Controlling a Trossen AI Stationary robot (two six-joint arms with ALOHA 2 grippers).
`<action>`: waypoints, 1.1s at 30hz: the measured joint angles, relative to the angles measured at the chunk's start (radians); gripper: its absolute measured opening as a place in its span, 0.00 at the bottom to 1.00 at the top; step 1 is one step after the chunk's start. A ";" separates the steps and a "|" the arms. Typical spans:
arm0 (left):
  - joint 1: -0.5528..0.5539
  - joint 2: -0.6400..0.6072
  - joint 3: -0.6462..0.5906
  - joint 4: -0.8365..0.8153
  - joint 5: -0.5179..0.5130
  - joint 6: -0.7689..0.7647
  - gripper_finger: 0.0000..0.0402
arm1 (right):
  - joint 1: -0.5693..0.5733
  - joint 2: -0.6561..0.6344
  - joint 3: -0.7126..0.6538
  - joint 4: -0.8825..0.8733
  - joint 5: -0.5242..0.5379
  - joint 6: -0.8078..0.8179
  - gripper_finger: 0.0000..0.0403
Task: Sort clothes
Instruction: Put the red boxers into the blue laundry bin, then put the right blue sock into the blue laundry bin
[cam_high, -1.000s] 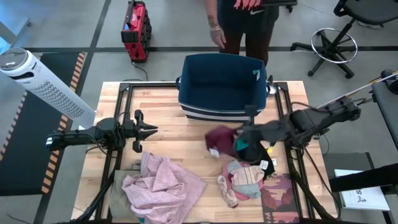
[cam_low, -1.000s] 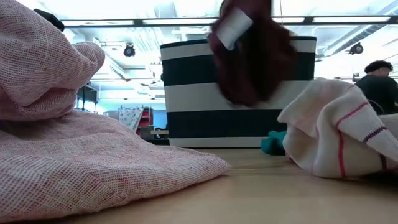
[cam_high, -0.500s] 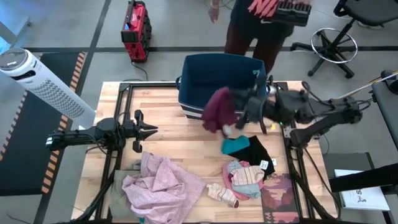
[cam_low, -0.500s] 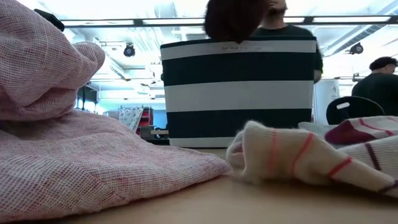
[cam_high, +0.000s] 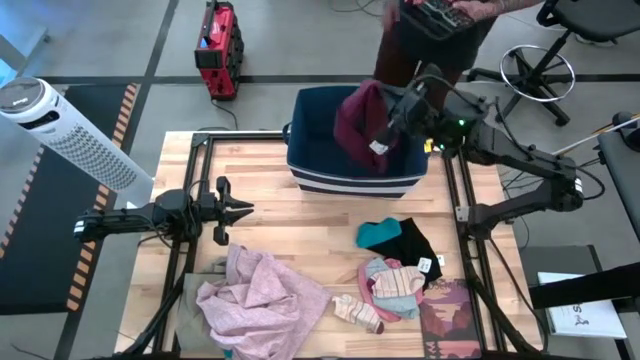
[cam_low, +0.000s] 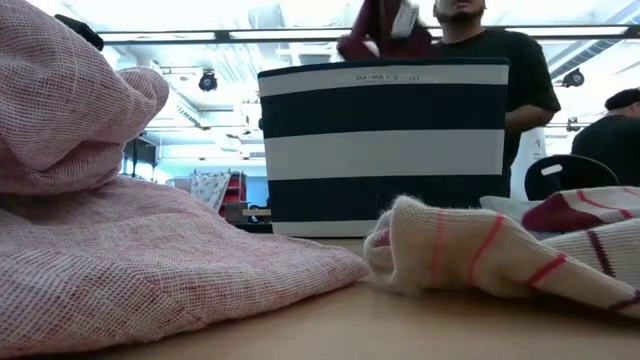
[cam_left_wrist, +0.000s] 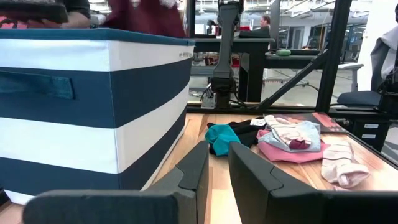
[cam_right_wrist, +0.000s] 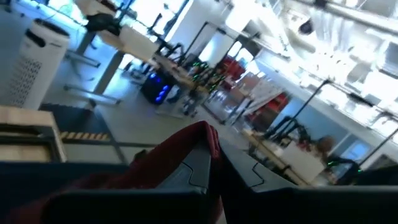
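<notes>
Your right hand (cam_high: 392, 128) is pinching the limp maroon fabric garment (cam_high: 360, 125) and holds it hanging over the open top of the navy blue fabric bin with white stripes (cam_high: 322, 178), which sits at about twelve o'clock on the wooden counter (cam_high: 290, 225). The piece looks light and floppy, with a white label dangling from it; judged from how it drapes, it will fold and swing rather than keep any shape, so a bunched fold near its top edge is the sensible place to grip. Your left hand (cam_high: 243, 210) waits at about nine o'clock, its fingers pressed nearly together with only a narrow slit between them, gripping nothing. Counting what lies on the counter: one large pale pink woven garment (cam_high: 262, 292) at seven o'clock, with one khaki-olive piece (cam_high: 193, 300) tucked just beside it, one small teal piece (cam_high: 378, 234) touching one black piece (cam_high: 414, 247) at four o'clock, one pale striped piece (cam_high: 396, 287) on a light blue-grey one on a pink one near five o'clock, and one pinkish striped sock (cam_high: 357, 312) beside them. All look soft; take each by a raised fold.
</notes>
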 joint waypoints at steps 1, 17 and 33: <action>0.000 0.000 0.000 0.000 0.000 0.000 0.12 | -0.015 0.000 -0.006 -0.015 -0.023 0.025 0.01; 0.000 0.000 0.000 0.000 0.000 0.000 0.12 | -0.062 0.057 -0.153 -0.217 -0.117 0.230 0.01; 0.000 0.000 0.000 -0.005 0.000 0.000 0.12 | -0.069 0.277 0.009 -0.406 -0.117 0.347 0.36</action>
